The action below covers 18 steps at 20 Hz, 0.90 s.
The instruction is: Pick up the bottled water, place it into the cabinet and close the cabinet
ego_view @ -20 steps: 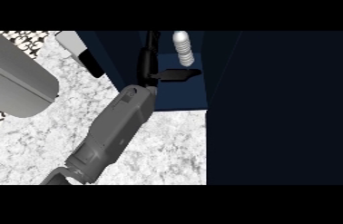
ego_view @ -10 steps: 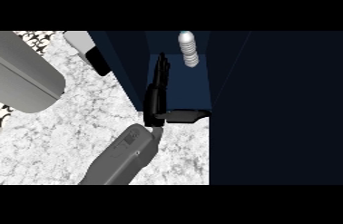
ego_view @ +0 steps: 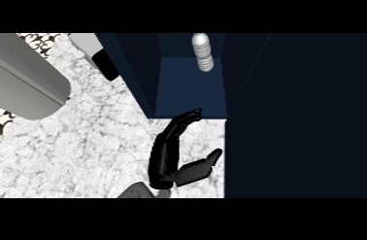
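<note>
we see the bottled water (ego_view: 203,52) standing upright inside the open cabinet (ego_view: 190,83), far back on its dark blue floor, near the top edge of the view. its long axis runs up and down in the head view. it sits a little right of the middle of the compartment, closer to the right wall than to the left, and the blue floor between it and the front edge lies bare. the cabinet door (ego_view: 294,117) fills the right side of the view as a broad dark panel, its edge running down beside the marble counter (ego_view: 86,132). our left hand (ego_view: 172,151) rests over the counter just in front of the cabinet's front edge, fingers (ego_view: 185,118) bent and apart from the thumb (ego_view: 208,159), fingertips reaching the lip of the cabinet floor and holding nothing. it is well apart from the bottle. our right hand is out of view, and we cannot tell how its fingers are set.
</note>
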Motion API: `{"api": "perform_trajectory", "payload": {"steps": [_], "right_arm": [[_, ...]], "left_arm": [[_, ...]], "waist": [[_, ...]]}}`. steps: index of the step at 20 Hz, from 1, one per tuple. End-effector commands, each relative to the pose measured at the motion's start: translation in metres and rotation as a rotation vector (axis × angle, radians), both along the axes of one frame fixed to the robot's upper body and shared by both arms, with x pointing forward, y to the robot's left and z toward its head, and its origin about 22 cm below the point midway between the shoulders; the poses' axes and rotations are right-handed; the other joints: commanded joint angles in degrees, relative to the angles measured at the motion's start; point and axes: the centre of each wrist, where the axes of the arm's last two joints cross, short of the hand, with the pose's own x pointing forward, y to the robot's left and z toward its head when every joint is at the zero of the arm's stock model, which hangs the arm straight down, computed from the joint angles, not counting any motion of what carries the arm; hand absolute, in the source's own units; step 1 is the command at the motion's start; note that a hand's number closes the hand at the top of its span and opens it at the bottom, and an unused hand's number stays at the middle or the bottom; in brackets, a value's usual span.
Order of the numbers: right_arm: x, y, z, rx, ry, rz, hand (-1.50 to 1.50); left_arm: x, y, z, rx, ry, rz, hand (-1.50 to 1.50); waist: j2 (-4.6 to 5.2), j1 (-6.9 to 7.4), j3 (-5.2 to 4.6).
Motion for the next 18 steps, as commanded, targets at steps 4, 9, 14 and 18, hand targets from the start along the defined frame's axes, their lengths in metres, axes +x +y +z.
{"api": "perform_trajectory", "payload": {"steps": [4,9,14,18], "right_arm": [[-0.008,0.025,0.024,-0.128,-0.010,0.134,1.50],[-0.015,0.031,0.037,-0.157,0.025,0.199,1.50],[-0.007,0.039,0.034,-0.212,0.065,0.404,1.50],[-0.008,0.051,0.043,-0.211,-0.031,0.432,1.50]], "left_arm": [[-0.056,0.049,-0.009,-0.001,0.017,-0.058,1.50],[-0.074,0.090,0.010,0.049,0.017,-0.038,1.50],[-0.077,0.124,0.007,0.097,0.016,-0.023,1.50],[-0.073,0.151,0.028,0.080,-0.030,0.003,1.50]], "waist": [[0.04,-0.12,-0.02],[-0.12,-0.28,-0.07],[-0.06,-0.41,-0.11],[-0.16,-0.66,-0.16]]}}
